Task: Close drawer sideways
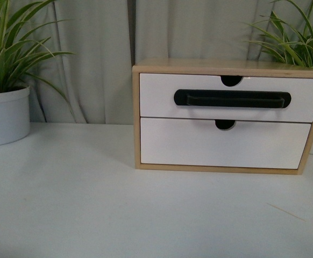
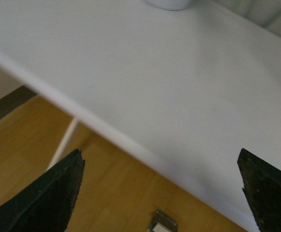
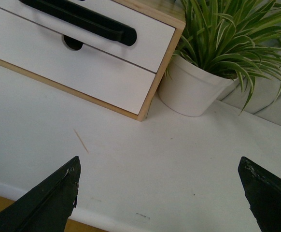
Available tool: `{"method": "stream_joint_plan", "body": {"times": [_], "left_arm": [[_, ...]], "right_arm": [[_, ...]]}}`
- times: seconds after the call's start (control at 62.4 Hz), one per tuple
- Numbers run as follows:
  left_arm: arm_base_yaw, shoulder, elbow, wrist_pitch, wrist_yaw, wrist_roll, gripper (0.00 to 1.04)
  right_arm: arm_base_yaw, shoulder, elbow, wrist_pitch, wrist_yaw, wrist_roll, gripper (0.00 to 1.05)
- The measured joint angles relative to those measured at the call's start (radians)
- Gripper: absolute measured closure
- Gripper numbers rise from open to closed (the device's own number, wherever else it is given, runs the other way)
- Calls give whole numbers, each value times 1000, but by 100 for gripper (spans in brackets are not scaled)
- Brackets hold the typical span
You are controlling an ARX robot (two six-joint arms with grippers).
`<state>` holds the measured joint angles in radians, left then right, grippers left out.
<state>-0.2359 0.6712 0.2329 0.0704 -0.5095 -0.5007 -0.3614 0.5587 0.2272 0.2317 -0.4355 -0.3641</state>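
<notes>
While my right pincer (image 3: 159,166) hangs with jaws spread wide over the white table (image 3: 203,145), the drawer (image 3: 147,48) sits ahead of it, well apart, in the upper slot of the wooden cabinet (image 3: 162,72). My left pincer (image 2: 160,159), equally spread, hovers at the table edge above a wood floor (image 2: 29,145). One potted plant (image 3: 217,43) stands just beside the cabinet.

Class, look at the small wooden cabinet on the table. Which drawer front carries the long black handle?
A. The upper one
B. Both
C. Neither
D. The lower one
A: the black handle runs across the upper drawer, while the lower drawer front is plain white with only a notch in its top edge.
</notes>
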Motion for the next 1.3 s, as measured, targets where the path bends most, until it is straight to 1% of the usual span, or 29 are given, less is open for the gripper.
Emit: {"method": "stream_joint_plan", "body": {"times": [0.016, 0.032, 0.048, 0.064, 0.08, 0.096, 0.128, 0.192, 0.288, 0.336, 0.368, 0.432, 0.465, 0.497, 0.529, 0.593, 0.641, 0.689, 1.057, 1.121, 1.153, 1.201, 1.297], "left_arm": [[27, -23, -52, 125, 112, 71, 18], [42, -38, -83, 198, 171, 134, 22], [49, -45, -96, 231, 200, 159, 23], [60, -58, -119, 291, 251, 210, 27], [65, -64, -128, 315, 272, 233, 29], [74, -75, -140, 355, 307, 277, 32], [84, -91, -149, 389, 348, 331, 38], [98, -127, -154, 395, 381, 397, 48], [126, -171, -173, 370, 404, 454, 66], [173, -195, -182, 349, 476, 468, 75], [198, -208, -187, 338, 497, 473, 81], [225, -235, -193, 319, 500, 479, 92], [232, -254, -196, 306, 502, 481, 99], [232, -261, -204, 312, 505, 481, 101], [232, -269, -216, 325, 506, 485, 101], [232, -285, -225, 313, 510, 489, 101], [233, -303, -225, 297, 508, 490, 101], [233, -331, -225, 273, 509, 492, 101], [233, -457, -225, 148, 509, 493, 101], [233, -473, -225, 132, 509, 493, 101], [233, -483, -225, 123, 508, 493, 101], [233, -496, -225, 108, 509, 493, 101], [233, -621, -225, -49, 510, 493, 101]], "right_arm": [[16, -11, -23, 53, 65, 63, 18], [26, -21, -37, 77, 94, 102, 21], [32, -26, -43, 87, 108, 123, 23], [43, -37, -53, 95, 124, 151, 26], [55, -49, -61, 97, 146, 187, 30], [60, -54, -65, 97, 152, 203, 32], [75, -70, -75, 97, 164, 242, 37], [112, -105, -94, 91, 197, 299, 50], [151, -139, -117, 75, 232, 328, 66], [171, -158, -129, 64, 251, 337, 75], [181, -171, -135, 58, 264, 341, 80], [204, -198, -146, 45, 286, 345, 92], [214, -209, -150, 39, 294, 347, 98], [223, -219, -154, 33, 305, 347, 103], [232, -230, -157, 27, 312, 348, 103], [303, -258, -166, 8, 408, 350, 103], [340, -275, -172, -2, 427, 351, 103], [354, -289, -178, -11, 425, 351, 103], [358, -386, -222, -56, 433, 352, 103], [358, -484, -221, -187, 431, 352, 103], [358, -516, -221, -219, 431, 352, 103], [358, -553, -221, -226, 431, 352, 103], [358, -554, -221, -230, 431, 352, 103]]}}
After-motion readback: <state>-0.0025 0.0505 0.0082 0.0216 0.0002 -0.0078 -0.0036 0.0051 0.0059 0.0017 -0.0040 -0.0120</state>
